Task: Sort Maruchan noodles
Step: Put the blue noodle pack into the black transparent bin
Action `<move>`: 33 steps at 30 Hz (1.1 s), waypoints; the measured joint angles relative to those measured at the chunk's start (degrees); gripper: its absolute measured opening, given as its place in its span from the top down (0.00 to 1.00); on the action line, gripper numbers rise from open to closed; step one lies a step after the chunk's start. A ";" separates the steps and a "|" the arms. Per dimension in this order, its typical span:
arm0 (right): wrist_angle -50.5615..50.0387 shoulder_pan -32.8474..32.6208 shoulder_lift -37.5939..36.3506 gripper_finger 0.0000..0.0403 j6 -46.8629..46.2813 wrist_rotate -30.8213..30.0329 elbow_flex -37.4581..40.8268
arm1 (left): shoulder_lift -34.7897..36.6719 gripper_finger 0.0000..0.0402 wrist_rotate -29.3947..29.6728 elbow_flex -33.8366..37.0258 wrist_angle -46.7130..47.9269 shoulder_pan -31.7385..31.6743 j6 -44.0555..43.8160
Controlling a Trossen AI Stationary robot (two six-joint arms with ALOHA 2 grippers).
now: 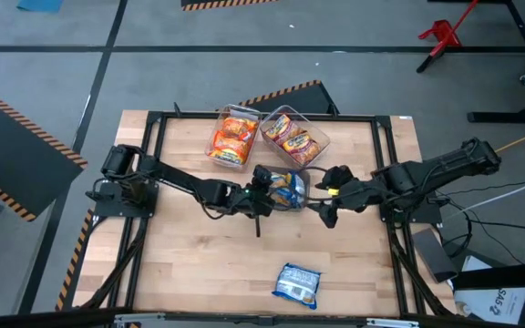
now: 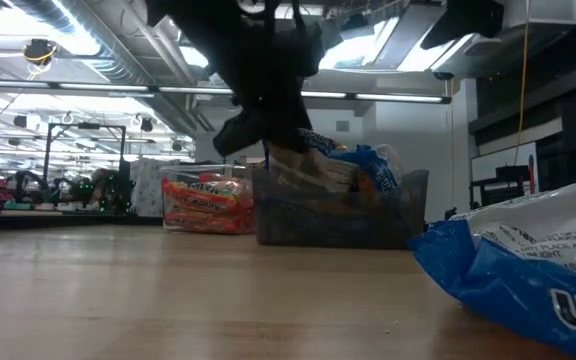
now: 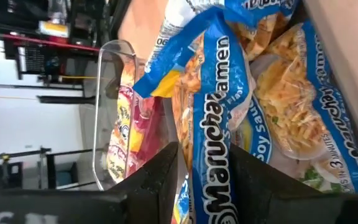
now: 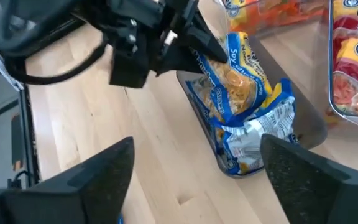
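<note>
Left gripper (image 3: 194, 180) pinching blue packet (image 3: 210, 112) between jaws, over middle bin (image 4: 312, 124); right gripper (image 4: 194, 174) spread nearby.

Glossy, crinkly blue-and-white plastic noodle packets (image 4: 244, 118) fill a smoky grey smooth plastic bin (image 4: 309, 127) on the pale matt wooden tabletop (image 1: 199, 264), framed by black metal rails (image 1: 149, 173)

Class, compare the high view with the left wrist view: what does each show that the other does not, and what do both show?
Only the high view shows the loose blue packet on the table, the orange packets and the open right gripper. Only the left wrist view shows the printed lettering on the gripped blue packet. Both show the left gripper shut on that packet at the smoky grey bin.
</note>
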State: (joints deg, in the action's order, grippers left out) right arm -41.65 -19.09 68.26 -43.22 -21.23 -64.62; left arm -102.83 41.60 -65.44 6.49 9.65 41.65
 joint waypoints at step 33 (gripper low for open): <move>19.39 11.13 15.45 0.45 15.14 1.38 2.67 | 3.52 0.70 -10.50 -27.02 55.05 10.75 -50.28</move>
State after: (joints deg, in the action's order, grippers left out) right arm -22.25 -7.96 83.71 -28.08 -19.85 -61.95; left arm -99.30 31.09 -92.46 61.54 20.40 -8.64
